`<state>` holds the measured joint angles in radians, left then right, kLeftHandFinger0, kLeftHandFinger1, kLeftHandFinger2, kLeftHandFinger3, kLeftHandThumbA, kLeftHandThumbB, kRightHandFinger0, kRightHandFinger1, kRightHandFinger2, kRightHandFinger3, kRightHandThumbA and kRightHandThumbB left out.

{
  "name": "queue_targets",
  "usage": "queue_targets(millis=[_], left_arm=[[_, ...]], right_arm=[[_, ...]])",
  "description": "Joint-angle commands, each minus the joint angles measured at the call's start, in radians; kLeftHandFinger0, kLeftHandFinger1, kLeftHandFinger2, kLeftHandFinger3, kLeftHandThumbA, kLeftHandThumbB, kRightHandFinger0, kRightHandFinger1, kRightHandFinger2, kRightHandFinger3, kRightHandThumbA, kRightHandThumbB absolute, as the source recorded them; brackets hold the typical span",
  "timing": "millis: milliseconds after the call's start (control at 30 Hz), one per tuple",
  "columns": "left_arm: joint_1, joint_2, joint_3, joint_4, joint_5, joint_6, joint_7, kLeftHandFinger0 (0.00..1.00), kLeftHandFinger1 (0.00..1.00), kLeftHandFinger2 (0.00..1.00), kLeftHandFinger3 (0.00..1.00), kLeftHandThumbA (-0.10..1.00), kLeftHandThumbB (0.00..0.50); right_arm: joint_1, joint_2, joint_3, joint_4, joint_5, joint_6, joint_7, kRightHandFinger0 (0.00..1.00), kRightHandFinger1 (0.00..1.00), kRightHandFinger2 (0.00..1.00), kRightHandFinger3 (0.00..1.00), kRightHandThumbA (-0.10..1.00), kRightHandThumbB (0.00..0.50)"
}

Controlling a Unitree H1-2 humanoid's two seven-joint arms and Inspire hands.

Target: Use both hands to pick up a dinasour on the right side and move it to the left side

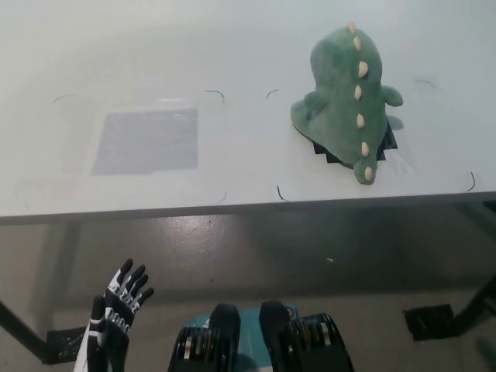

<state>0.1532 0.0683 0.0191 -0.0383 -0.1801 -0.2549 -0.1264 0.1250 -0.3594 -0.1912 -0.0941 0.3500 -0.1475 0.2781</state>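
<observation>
A green plush dinosaur (349, 101) with cream spikes down its back lies on the right part of the white table (232, 46), covering a dark jagged-edged patch (325, 153). My left hand (118, 310) hangs low at the bottom left, below the table's front edge, with its fingers spread and nothing in it. It is far from the dinosaur. My right hand is out of the picture.
A pale grey square (147, 139) is marked on the left part of the table, with thin dark corner marks around it. The table's front edge (248, 208) runs across the middle of the picture. Floor and table legs (480, 302) show below it.
</observation>
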Motion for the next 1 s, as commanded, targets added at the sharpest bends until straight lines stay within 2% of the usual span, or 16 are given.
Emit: queue_targets(millis=[0,67,233,267,333,533,633,667,700,767,833,967], left_arm=[[-0.029,0.011,0.015,-0.049,-0.029,-0.039,-0.012,1.0,1.0,1.0,1.0,1.0,0.48],[-0.048,0.013,0.023,-0.061,-0.033,-0.029,-0.006,1.0,1.0,1.0,1.0,1.0,0.469],[-0.083,0.006,0.035,-0.072,-0.049,-0.017,-0.006,1.0,1.0,1.0,1.0,1.0,0.473],[-0.098,0.0,0.033,-0.083,-0.039,-0.016,-0.001,1.0,1.0,1.0,1.0,1.0,0.472],[-0.106,-0.006,0.032,-0.105,-0.044,0.005,0.002,1.0,1.0,1.0,1.0,1.0,0.466],[-0.147,-0.004,0.02,-0.177,-0.04,0.057,0.005,1.0,1.0,1.0,1.0,1.0,0.461],[-0.2,-0.014,0.017,-0.214,-0.035,0.11,0.021,1.0,1.0,1.0,1.0,1.0,0.48],[-0.23,-0.016,0.016,-0.215,-0.033,0.113,0.022,1.0,1.0,1.0,1.0,1.0,0.469],[-0.259,-0.019,0.015,-0.21,-0.036,0.116,0.023,1.0,1.0,1.0,1.0,1.0,0.468],[-0.297,-0.021,0.02,-0.221,-0.029,0.152,0.035,1.0,1.0,1.0,1.0,1.0,0.492],[-0.362,-0.026,0.019,-0.214,-0.011,0.184,0.046,1.0,1.0,1.0,1.0,1.0,0.497],[-0.458,-0.028,0.017,-0.175,0.011,0.196,0.049,1.0,1.0,1.0,1.0,1.0,0.5]], right_arm=[[-0.021,-0.005,-0.023,-0.034,0.036,-0.053,0.017,1.0,1.0,1.0,1.0,1.0,0.221],[-0.027,-0.006,-0.027,-0.039,0.041,-0.049,0.014,1.0,1.0,1.0,1.0,1.0,0.239],[-0.044,-0.011,-0.038,-0.044,0.038,-0.057,0.012,1.0,1.0,1.0,1.0,1.0,0.214],[-0.055,-0.015,-0.051,-0.062,0.03,-0.049,-0.006,1.0,1.0,1.0,1.0,1.0,0.241],[-0.063,-0.013,-0.061,-0.071,0.028,-0.05,-0.016,1.0,1.0,1.0,1.0,1.0,0.25],[-0.098,-0.01,-0.08,-0.075,0.062,-0.064,0.008,1.0,1.0,1.0,1.0,1.0,0.239],[-0.125,-0.029,-0.08,-0.093,0.071,-0.037,0.015,1.0,1.0,1.0,1.0,1.0,0.237],[-0.14,-0.032,-0.081,-0.092,0.063,-0.037,0.01,1.0,1.0,1.0,1.0,1.0,0.235],[-0.157,-0.033,-0.081,-0.091,0.053,-0.032,0.001,1.0,1.0,1.0,1.0,1.0,0.259],[-0.186,-0.036,-0.075,-0.093,0.042,-0.018,-0.005,1.0,1.0,1.0,1.0,1.0,0.275],[-0.222,-0.041,-0.071,-0.103,0.027,0.007,-0.016,1.0,1.0,1.0,1.0,1.0,0.273],[-0.268,-0.042,-0.067,-0.109,0.025,0.036,-0.024,1.0,1.0,1.0,1.0,1.0,0.269]])
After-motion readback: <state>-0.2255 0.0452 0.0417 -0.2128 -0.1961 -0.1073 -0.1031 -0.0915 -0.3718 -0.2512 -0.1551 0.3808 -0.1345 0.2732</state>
